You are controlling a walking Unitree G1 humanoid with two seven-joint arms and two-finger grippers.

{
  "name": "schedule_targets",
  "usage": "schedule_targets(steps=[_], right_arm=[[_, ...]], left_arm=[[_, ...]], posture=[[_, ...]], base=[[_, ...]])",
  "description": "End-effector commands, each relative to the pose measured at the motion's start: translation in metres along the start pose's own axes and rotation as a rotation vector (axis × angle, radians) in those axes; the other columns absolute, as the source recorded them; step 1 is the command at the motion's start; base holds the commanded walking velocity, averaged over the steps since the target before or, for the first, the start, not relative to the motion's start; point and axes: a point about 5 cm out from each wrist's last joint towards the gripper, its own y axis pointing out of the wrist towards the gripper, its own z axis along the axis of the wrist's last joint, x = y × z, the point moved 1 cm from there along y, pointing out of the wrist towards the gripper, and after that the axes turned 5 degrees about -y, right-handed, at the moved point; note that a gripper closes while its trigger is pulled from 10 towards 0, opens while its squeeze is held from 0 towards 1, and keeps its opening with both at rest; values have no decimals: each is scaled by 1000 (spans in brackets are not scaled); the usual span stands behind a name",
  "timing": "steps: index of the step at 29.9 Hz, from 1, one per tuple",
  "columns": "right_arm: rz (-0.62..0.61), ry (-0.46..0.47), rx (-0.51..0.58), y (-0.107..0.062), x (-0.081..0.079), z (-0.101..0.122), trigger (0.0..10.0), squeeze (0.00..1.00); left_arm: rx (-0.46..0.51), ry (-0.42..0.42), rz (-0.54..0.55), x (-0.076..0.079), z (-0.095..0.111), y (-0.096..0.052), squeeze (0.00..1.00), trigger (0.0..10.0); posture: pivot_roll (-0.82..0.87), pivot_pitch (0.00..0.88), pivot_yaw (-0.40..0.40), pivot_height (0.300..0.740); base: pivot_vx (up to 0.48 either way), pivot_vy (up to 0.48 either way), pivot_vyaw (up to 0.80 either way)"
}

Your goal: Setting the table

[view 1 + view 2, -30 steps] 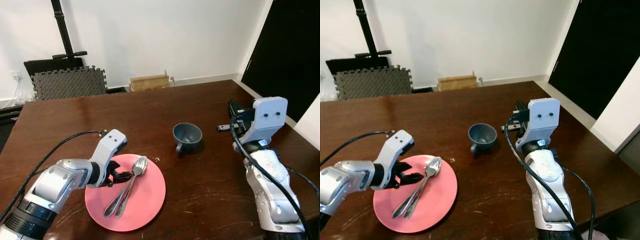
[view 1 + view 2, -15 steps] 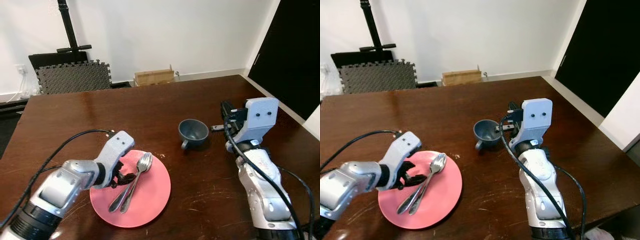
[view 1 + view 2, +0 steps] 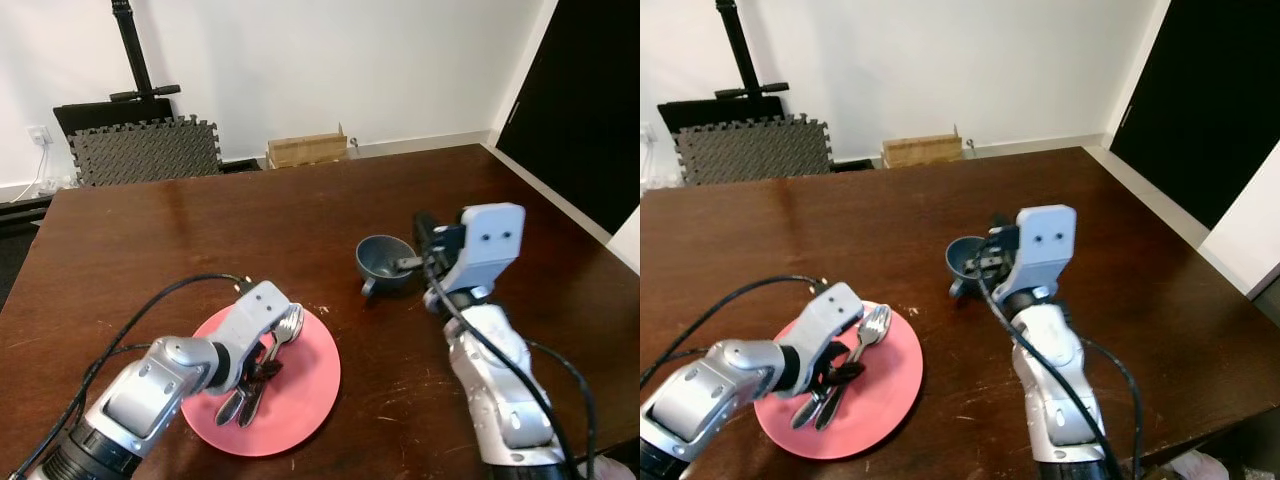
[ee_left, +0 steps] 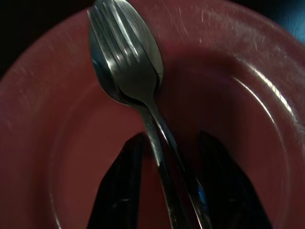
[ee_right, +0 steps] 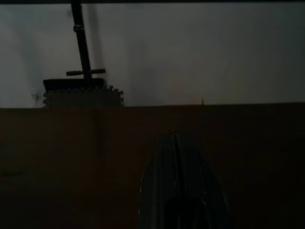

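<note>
Left gripper [image 4: 169,191] spread open astride stacked fork [image 4: 128,57] and spoon [image 4: 102,71] (handles partly hidden) on pink plate [image 3: 310,385], right gripper [image 5: 177,191] closed, beside the plate's neighbouring cup [image 3: 385,262].

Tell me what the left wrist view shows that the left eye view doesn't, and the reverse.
Left wrist view: close up, the fork nests over the spoon, and the left gripper is open, its fingers straddling both handles. Left eye view: the table, the cup, the right gripper at the cup, foam mats, a box. Both: plate, fork, spoon, left gripper.
</note>
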Motion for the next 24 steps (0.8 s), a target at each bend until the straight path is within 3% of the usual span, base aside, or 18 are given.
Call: schedule_targets(steps=[1, 4, 5, 13, 18, 19, 20, 24], right_arm=[[9, 10, -25, -5, -5, -9, 10000, 0], [17, 17, -48, -7, -10, -16, 10000, 0], [19, 18, -54, -9, -11, -18, 10000, 0], [10, 9, -58, -11, -7, -19, 10000, 0], [2, -2, -46, -10, -3, -16, 10000, 0], [8, -2, -39, -9, -4, -14, 10000, 0], [8, -2, -39, -9, -4, -14, 10000, 0], [75, 13, -21, -5, -12, -9, 10000, 0]], left_arm=[[-20, 10, -13, 9, -7, 3, 0, 1569], [-31, 22, -2, 12, -12, 5, 0, 1333], [-33, 21, 5, 13, -13, 6, 0, 0], [-20, -4, 25, 12, -13, 6, 0, 0], [43, -83, 35, 2, -1, -3, 0, 0], [92, -101, 40, -6, 10, -12, 0, 10000], [92, -101, 40, -6, 10, -12, 0, 10000], [152, -179, -11, -20, 23, -37, 0, 10000]], posture=[[49, 156, 44, 740], [48, 154, 45, 740], [47, 154, 45, 740], [38, 141, 44, 740], [35, 134, 41, 740], [36, 131, 39, 740], [36, 131, 39, 740], [48, 129, 31, 740]], base=[[0, 0, 0], [0, 0, 0], [0, 0, 0], [0, 0, 0], [0, 0, 0], [0, 0, 0], [0, 0, 0], [0, 0, 0]])
